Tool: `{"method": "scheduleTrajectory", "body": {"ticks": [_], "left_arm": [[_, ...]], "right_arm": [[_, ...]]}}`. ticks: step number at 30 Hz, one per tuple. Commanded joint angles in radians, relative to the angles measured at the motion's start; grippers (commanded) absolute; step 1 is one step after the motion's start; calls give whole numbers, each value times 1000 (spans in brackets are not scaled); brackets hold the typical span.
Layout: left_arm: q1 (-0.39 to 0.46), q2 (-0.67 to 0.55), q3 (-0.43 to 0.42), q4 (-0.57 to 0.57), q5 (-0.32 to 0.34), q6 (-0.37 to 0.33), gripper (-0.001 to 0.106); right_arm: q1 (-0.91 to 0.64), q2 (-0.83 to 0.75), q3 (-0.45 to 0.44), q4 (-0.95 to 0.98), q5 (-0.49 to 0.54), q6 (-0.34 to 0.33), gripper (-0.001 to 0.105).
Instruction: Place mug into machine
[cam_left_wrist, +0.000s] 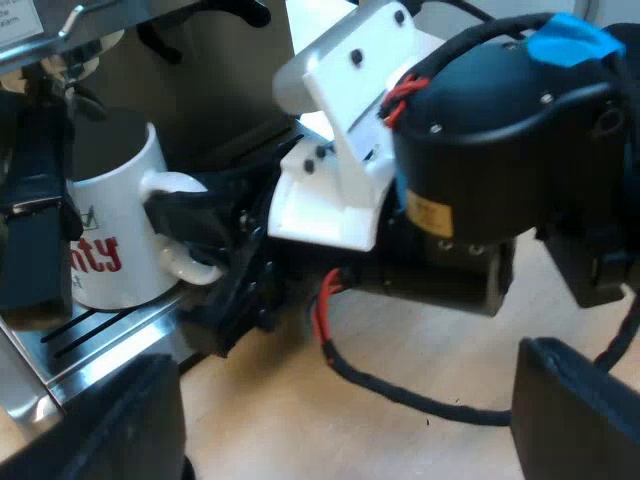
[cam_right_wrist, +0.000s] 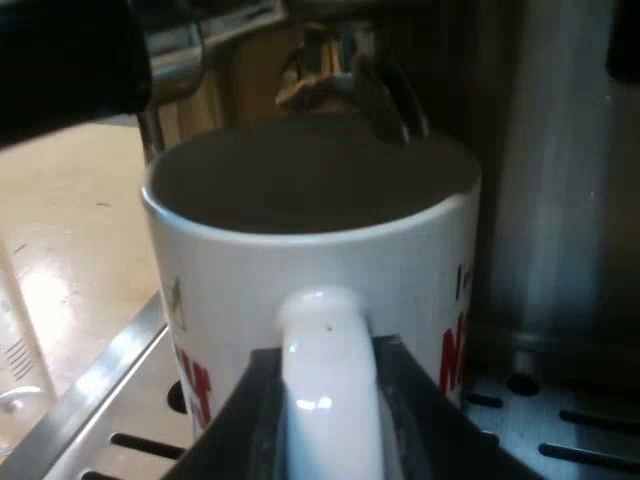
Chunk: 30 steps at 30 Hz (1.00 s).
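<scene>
1. My left gripper hangs over the wooden surface, fingers apart and holding nothing, close beside the right arm.
2. My right gripper is clamped on the handle of the white mug, one finger on each side of it.
3. The mug is on the slotted drip tray of the espresso machine, near the tray's outer edge. I cannot tell whether its base is fully down.
4. The spouts sit just over the mug's far rim.
5. Risks, as I judge them:
   - Letting go before the base is flat could rock the mug off the tray's edge.
   - A finger catching the handle on withdrawal could drag the mug out from under the spouts.
   - Any lift could knock the rim against the spouts.
   - The left gripper could foul the right arm as it backs out.
</scene>
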Motion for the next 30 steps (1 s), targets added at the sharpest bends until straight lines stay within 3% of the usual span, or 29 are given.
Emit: {"method": "scheduleTrajectory", "body": {"ticks": [1,12,22,27,30], "left_arm": [[-6,-6,-4,-1,9,2,68],[-6,-6,-4,-1,11,2,68],[-6,-6,-4,-1,11,2,68],[-6,-6,-4,-1,11,2,68],[-6,-6,-4,-1,11,2,68]], "right_arm": [[0,18,-28,-11,33,-13,0],[-25,29,-31,-16,45,-13,0],[-58,29,-31,-16,-125,-13,0],[-58,29,-31,-16,-78,-13,0],[-58,29,-31,-16,-62,-10,13]]}}
